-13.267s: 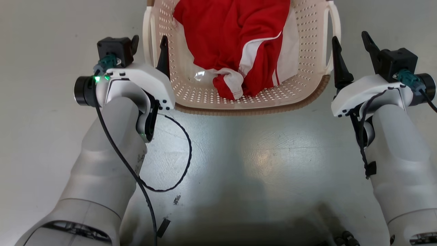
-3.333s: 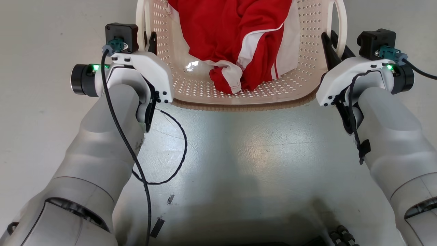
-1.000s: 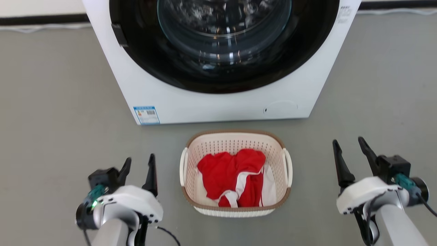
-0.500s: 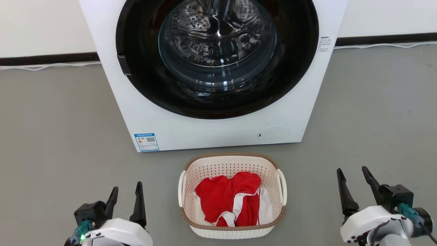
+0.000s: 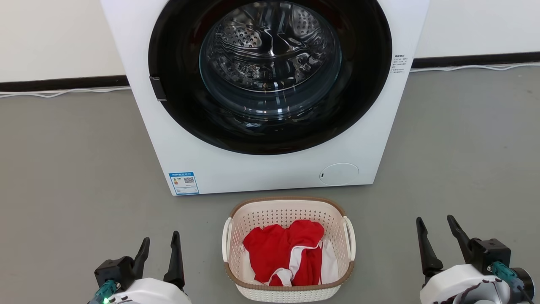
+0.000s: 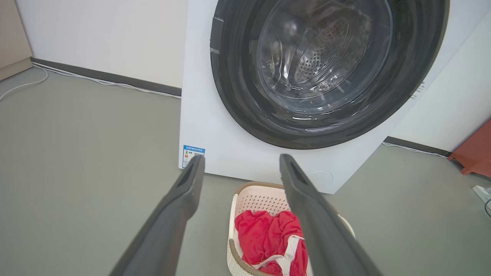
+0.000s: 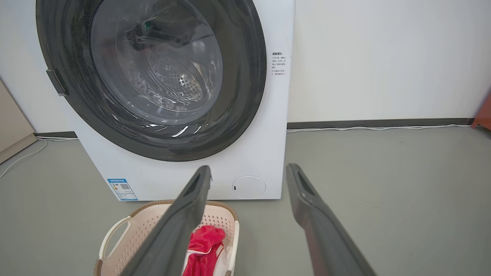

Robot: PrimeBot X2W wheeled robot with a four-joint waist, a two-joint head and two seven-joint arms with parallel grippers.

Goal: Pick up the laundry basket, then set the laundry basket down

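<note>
Subject: the laundry basket (image 5: 288, 211) stands upright on the grey floor (image 5: 76, 177), just in front of the washing machine (image 5: 261, 173) and apart from it by a narrow strip of floor.
Contents: a red garment (image 5: 280, 253) with white trim lies heaped inside, below the rim.
Left tool (image 5: 160, 236): open and empty, fingers pointing forward, well to the basket's left and touching nothing.
Right tool (image 5: 434, 218): open and empty, set farther from the basket on its right.
Progress: the basket rests on the floor, free of both tools. This suits a finished set-down as readily as a lift not yet begun; the views do not settle which.
Remaining, if any: should the lift be outstanding, each tool would need to come inward to a side handle (image 5: 226, 238) and close there.
Edges: the machine's front blocks any forward travel of the basket; the wall and a white cable (image 5: 63, 90) lie farther back on either side.
Open room: bare floor spreads to the left, to the right and toward the robot, so sideways and backward moves look unhindered.
</note>
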